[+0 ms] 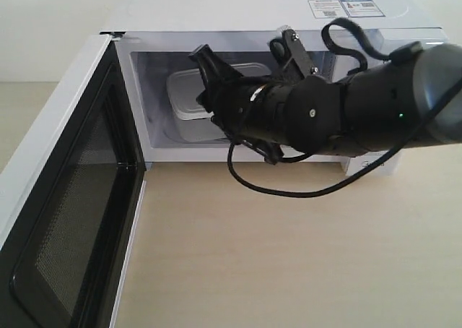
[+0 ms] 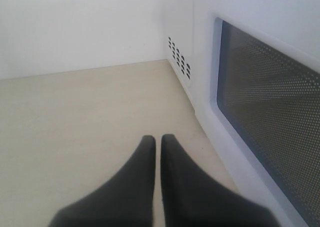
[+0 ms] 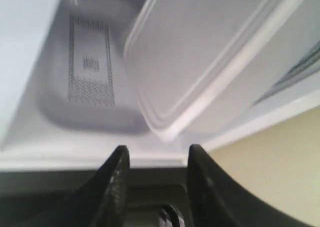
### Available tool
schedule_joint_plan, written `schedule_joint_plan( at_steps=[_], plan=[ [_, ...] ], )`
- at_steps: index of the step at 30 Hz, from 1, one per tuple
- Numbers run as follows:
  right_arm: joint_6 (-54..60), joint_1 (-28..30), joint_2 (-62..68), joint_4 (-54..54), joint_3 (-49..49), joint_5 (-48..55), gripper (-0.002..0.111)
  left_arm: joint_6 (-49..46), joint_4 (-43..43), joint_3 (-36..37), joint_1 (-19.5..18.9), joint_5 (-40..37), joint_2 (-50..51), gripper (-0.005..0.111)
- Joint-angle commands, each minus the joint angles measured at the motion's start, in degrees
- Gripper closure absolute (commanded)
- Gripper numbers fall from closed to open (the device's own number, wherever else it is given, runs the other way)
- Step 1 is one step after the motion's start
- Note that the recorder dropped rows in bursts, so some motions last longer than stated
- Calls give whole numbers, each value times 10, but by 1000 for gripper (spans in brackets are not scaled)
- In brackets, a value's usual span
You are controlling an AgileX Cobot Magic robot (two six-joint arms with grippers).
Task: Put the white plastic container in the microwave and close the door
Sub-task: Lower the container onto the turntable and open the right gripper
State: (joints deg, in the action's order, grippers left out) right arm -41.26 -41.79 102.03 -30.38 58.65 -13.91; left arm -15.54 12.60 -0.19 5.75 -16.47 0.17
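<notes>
1 door point(image 1: 65, 219) open, 1 container point(image 1: 189, 97) in mwave point(image 1: 274, 10), R fingers point(image 3: 116, 177) apart

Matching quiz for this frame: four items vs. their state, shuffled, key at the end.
1. white plastic container
2. door
3. left gripper
4. right gripper

A. jaws apart, holding nothing
B. swung wide open
C. inside the microwave
D. jaws together, holding nothing

Pairs: 1-C, 2-B, 3-D, 4-A
</notes>
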Motion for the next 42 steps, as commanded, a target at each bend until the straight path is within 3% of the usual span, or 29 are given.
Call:
schedule_joint_plan(
  at_steps=[1,4,7,10,26,42],
  plan=[
    [175,1,-19,10,0,91,87,6,3,2,0,-2,-2,102],
    [326,1,-19,11,0,103,108,6,3,2,0,-2,-2,102],
    [461,1,-6,11,0,76,108,6,3,2,0,-2,-2,102],
    [512,1,16,11,0,28,108,6,3,2,0,-2,-2,102],
    [552,1,136,7,13,-194,108,6,3,2,0,-2,-2,102],
    [555,36,165,-8,74,-171,108,6,3,2,0,-2,-2,102]
  ],
)
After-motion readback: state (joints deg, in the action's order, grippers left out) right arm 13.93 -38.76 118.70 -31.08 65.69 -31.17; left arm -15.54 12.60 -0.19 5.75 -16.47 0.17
